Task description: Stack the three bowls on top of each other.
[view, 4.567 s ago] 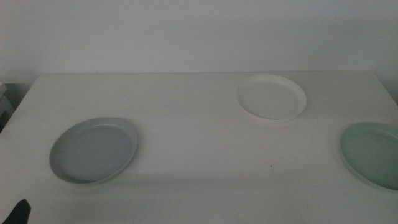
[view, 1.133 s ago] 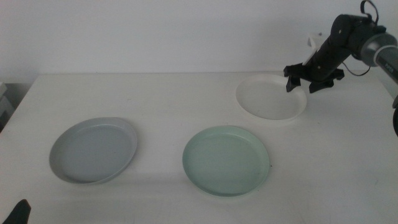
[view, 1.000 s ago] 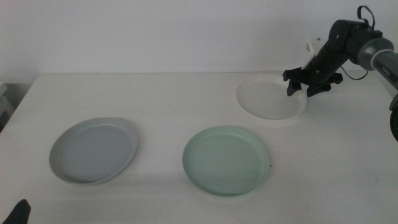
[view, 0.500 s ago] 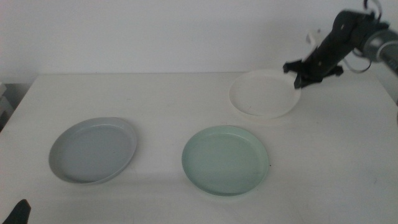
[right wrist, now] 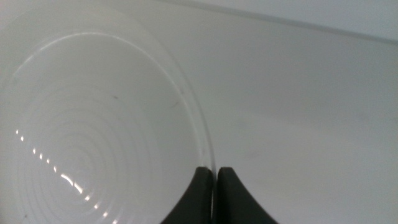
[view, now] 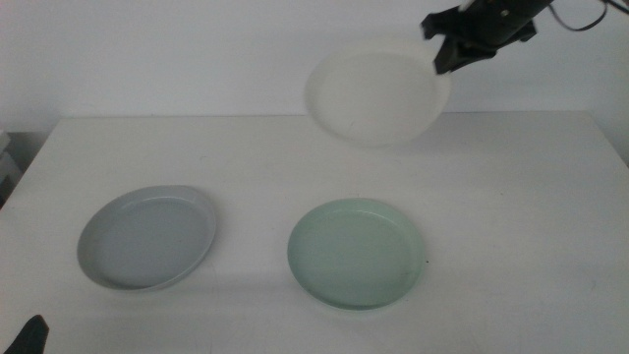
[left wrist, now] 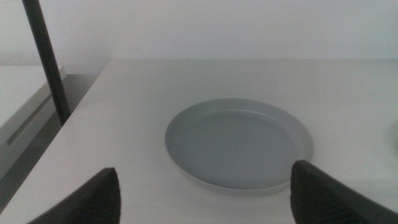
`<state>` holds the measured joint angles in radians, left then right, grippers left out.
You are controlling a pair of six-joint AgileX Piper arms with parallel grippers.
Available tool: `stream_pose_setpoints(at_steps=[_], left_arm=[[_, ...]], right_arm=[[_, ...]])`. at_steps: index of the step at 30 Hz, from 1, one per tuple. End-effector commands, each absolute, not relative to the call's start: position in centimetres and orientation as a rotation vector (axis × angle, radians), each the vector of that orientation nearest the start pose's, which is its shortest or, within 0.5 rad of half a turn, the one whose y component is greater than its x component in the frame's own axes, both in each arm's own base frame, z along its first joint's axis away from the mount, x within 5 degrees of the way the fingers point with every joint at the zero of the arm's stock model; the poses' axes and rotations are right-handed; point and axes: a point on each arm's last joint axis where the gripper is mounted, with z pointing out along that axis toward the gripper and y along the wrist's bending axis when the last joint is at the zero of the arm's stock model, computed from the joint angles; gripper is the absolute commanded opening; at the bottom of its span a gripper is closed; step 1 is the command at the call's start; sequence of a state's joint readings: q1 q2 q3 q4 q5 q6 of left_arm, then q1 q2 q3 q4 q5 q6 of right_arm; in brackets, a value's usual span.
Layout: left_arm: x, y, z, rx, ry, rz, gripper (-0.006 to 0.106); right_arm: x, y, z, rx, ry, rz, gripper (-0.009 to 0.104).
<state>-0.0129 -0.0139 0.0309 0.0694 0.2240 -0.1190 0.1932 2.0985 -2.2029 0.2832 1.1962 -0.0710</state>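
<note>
My right gripper (view: 439, 51) is shut on the right rim of the white bowl (view: 376, 90) and holds it tilted high above the table's back middle. In the right wrist view the jaws pinch the white bowl's rim (right wrist: 93, 124), my right gripper (right wrist: 215, 180) closed on it. The pale mint green bowl (view: 357, 253) lies on the table at front centre, below and in front of the white one. The light grey bowl (view: 147, 237) lies at front left and sits near the middle of the left wrist view (left wrist: 239, 144). My left gripper (left wrist: 205, 193) is open, waiting at the front left corner (view: 29, 334).
The white table (view: 295, 157) runs to a pale wall at the back. A dark post (left wrist: 46, 62) stands beside the table's left edge in the left wrist view.
My right gripper has lifted the white bowl off the table's back right and carried it up and to the left. The green bowl has moved from the right edge to front centre; the grey bowl has not moved.
</note>
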Motion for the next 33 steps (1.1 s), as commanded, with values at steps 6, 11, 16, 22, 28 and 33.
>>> stream_pose_setpoints(at_steps=[6, 11, 16, 22, 28, 33], left_arm=[[5.6, 0.0, 19.2, -0.045, 1.642, -0.055, 0.105], [5.6, 0.0, 19.2, -0.045, 1.642, -0.055, 0.105], [5.6, 0.0, 19.2, -0.045, 1.642, -0.055, 0.105], [5.6, 0.0, 19.2, -0.045, 1.642, -0.055, 0.105], [5.6, 0.0, 19.2, -0.045, 1.642, -0.055, 0.105], [5.6, 0.0, 19.2, -0.045, 1.642, -0.055, 0.105]], right_arm=[[38.6, 14.1, 35.0, -0.369, 2.379, 0.446, -0.001], [35.1, 14.6, 30.6, -0.308, 2.381, 0.456, -0.001], [33.9, 14.4, 25.7, -0.244, 2.422, 0.434, -0.001], [33.4, 14.1, 22.8, -0.168, 2.420, 0.432, -0.001], [33.7, 14.3, 22.2, -0.142, 2.412, 0.440, -0.001], [34.0, 14.4, 21.0, -0.116, 2.453, 0.451, -0.001]])
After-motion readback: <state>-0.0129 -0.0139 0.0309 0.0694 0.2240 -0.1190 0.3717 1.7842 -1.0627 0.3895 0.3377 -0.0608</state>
